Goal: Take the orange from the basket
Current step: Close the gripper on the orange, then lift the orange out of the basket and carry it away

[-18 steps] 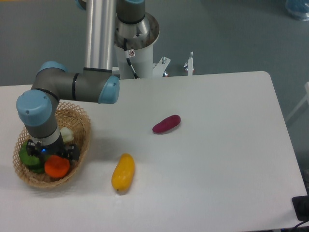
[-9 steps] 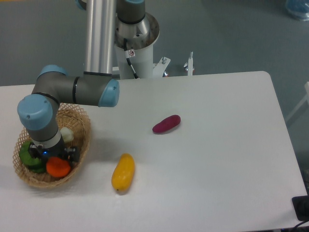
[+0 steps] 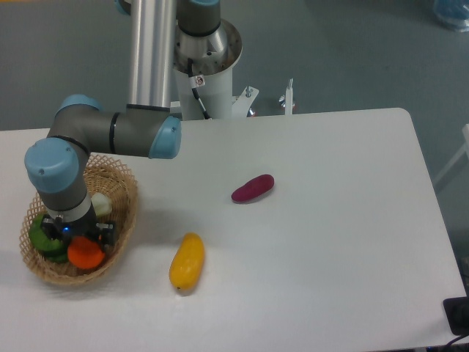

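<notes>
Since half-second ago, orange (image 3: 86,253) and gripper (image 3: 75,239) stayed nearly in place inside basket (image 3: 126,192). We judge grasp step underway. Fingers visible below wrist; we can tell they are closing. Next: confirm grip, lift straight up.

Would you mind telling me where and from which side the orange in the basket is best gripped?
Probably across its widest middle, coming straight down from above. The orange is round and sits low inside the basket, whose rim blocks a sideways approach. A green fruit lies close on one side, so the fingers likely fit best on the free sides. The pincer hangs right above it.
</notes>
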